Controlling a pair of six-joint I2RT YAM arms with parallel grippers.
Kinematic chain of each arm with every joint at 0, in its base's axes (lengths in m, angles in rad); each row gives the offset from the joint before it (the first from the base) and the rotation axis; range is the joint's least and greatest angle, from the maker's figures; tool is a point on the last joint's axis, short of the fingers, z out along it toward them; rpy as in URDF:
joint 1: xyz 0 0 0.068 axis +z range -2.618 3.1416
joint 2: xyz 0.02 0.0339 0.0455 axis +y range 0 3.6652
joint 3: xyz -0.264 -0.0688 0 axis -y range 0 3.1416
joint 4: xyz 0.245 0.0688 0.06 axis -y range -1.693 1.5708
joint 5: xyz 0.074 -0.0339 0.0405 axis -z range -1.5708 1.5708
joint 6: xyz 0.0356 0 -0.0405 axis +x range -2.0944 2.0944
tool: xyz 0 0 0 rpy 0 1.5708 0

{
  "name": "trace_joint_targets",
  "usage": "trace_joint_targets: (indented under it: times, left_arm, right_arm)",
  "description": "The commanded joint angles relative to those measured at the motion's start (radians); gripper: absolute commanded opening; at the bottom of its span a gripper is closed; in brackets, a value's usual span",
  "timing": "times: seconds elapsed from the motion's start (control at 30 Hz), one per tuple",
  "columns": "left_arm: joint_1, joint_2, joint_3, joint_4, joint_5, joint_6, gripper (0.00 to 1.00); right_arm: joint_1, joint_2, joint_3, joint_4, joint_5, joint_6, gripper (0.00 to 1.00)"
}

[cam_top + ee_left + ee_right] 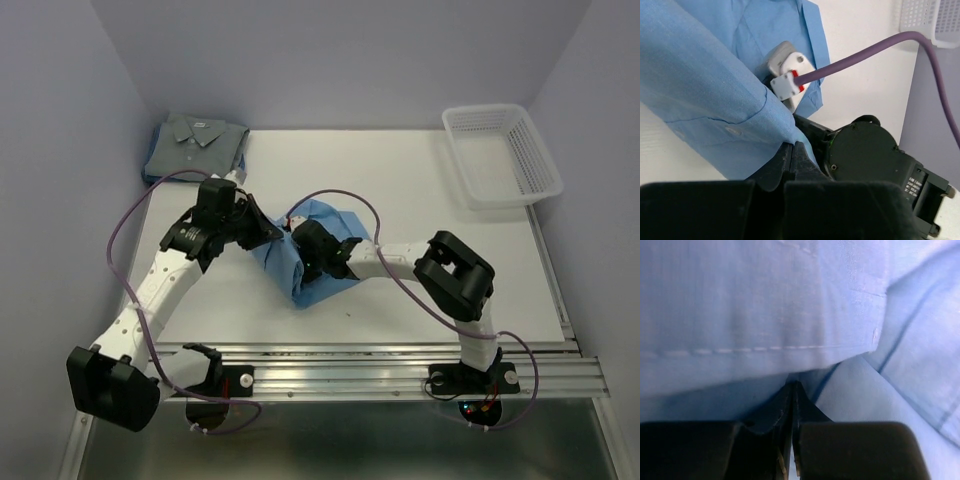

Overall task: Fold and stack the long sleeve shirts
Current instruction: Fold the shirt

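The light blue shirt [322, 222] lies bunched and partly folded in the middle of the table. My left gripper [274, 234] is at its left edge, and in the left wrist view it [792, 146] is shut on a fold of the blue shirt [705, 90]. My right gripper [303, 262] is on the shirt from the right; in the right wrist view it [792, 386] is shut on blue cloth [765, 305], which fills that view. The grey shirt [195, 143] lies folded, collar up, at the table's back left corner.
A white mesh basket [500, 155] stands at the back right and shows in the left wrist view [930, 20]. The right arm's wrist [865, 155] and purple cable [865, 52] are close to my left gripper. Walls enclose the table on three sides.
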Motion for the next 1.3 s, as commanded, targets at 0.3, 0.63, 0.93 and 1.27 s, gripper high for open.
trace_joint_targets:
  times: [0.3, 0.63, 0.93, 1.27]
  left_arm:
    - [-0.013, -0.223, -0.049, -0.076, -0.020, 0.053, 0.00]
    - [-0.017, -0.167, -0.002, -0.131, -0.018, 0.125, 0.00]
    - [-0.065, -0.050, 0.075, -0.102, -0.003, 0.152, 0.00]
    - [-0.158, 0.178, 0.230, -0.093, -0.041, 0.184, 0.00]
  right_arm:
    - [-0.054, -0.228, -0.043, -0.100, 0.322, 0.006, 0.09]
    - [-0.266, -0.446, -0.247, -0.145, 0.385, 0.052, 0.10]
    - [-0.341, -0.528, -0.422, -0.142, 0.354, 0.058, 0.08]
    - [-0.363, -0.373, -0.414, -0.099, 0.248, 0.057, 0.06]
